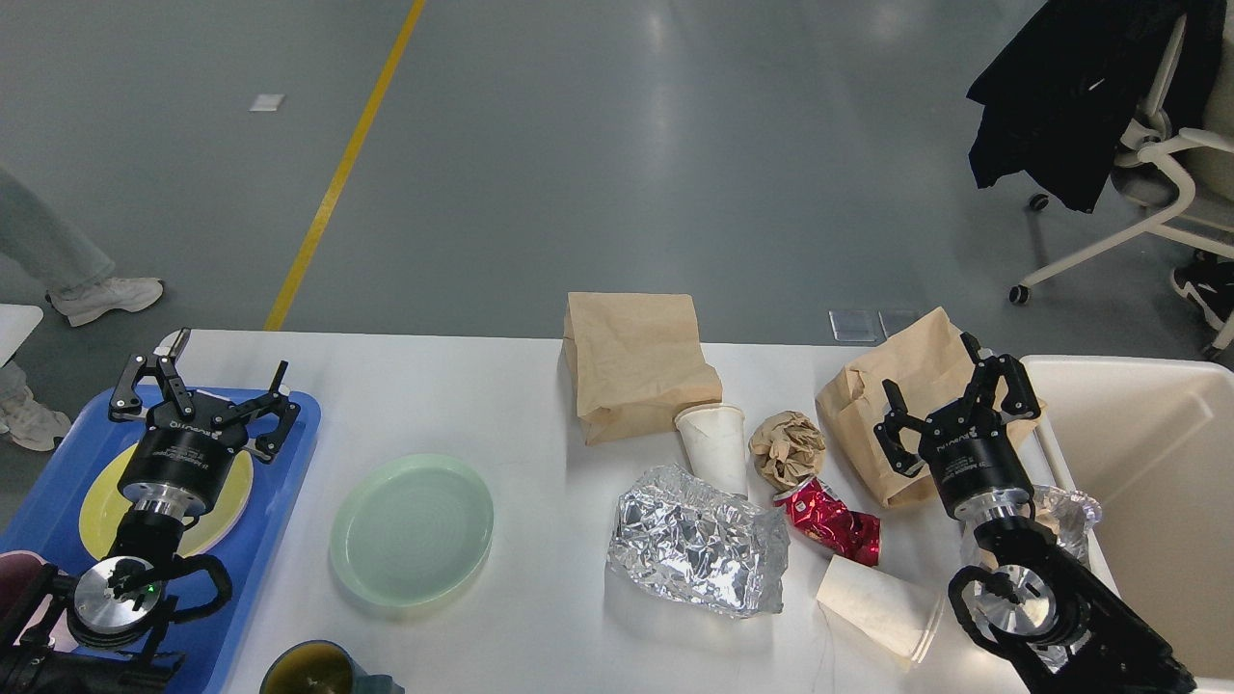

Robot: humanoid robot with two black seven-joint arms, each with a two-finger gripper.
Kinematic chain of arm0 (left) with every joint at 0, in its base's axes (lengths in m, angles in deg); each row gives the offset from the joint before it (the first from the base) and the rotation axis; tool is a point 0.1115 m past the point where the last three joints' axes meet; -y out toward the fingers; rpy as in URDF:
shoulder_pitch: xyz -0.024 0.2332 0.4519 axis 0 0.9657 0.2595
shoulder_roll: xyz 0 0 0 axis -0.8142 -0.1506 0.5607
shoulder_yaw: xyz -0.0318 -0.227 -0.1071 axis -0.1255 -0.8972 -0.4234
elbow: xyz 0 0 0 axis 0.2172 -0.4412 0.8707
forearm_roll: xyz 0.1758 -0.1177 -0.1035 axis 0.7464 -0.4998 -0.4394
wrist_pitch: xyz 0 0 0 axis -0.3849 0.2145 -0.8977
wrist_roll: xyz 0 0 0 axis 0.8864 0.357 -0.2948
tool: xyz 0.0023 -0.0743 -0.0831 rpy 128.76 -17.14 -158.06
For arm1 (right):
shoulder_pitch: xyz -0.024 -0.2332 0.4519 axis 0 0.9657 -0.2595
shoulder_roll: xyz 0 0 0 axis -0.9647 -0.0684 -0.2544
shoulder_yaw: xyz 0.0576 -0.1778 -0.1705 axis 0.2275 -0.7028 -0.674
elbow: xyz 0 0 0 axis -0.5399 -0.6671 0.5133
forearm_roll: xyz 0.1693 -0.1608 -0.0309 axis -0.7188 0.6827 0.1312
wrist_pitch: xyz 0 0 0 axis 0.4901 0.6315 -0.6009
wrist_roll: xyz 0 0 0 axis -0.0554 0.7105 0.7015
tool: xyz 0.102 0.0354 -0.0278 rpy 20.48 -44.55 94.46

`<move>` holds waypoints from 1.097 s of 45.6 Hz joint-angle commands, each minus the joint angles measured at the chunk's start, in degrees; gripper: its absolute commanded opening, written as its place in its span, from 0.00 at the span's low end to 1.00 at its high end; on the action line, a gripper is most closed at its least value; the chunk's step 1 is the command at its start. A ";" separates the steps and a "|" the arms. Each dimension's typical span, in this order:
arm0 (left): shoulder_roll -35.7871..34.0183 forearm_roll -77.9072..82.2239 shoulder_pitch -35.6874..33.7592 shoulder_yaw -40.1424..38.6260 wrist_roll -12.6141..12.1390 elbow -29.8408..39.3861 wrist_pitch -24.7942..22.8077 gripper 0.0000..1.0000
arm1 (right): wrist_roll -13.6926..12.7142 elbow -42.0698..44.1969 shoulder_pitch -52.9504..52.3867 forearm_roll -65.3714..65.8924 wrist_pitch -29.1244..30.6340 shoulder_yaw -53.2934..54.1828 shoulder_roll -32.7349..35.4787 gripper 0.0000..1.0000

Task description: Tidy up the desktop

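The white desktop (453, 386) spreads across the view. My left gripper (204, 381) hovers open over the blue tray (289, 453) and the yellow plate (101, 506) in it. My right gripper (950, 386) is open above a crumpled brown paper bag (887, 386) at the right. Between the arms lie a pale green plate (412, 528), a flat brown paper bag (636, 361), a white paper cup (715, 445) on its side, a balled brown paper (787, 446), a crushed red can (831, 520), crumpled foil (694, 549) and a tipped paper cup (879, 602).
A cream bin (1147, 482) stands at the desktop's right end. A dark mug (318, 670) sits at the front edge. Clear plastic (1065, 511) lies under my right arm. A chair with a black jacket (1080, 96) and a person's shoe (106, 294) are on the floor beyond.
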 commanded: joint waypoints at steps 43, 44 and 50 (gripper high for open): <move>-31.23 -0.76 -26.20 54.64 2.04 0.37 -0.22 0.98 | 0.00 0.10 -0.09 0.01 0.00 0.00 0.00 1.00; -32.37 -0.76 -28.65 58.42 1.95 0.37 -0.31 0.98 | 0.00 0.10 -0.09 0.01 0.00 0.00 -0.09 1.00; -38.09 -0.67 -51.93 92.77 2.04 0.28 -6.97 0.98 | 0.00 0.10 -0.09 0.01 0.00 0.00 0.00 1.00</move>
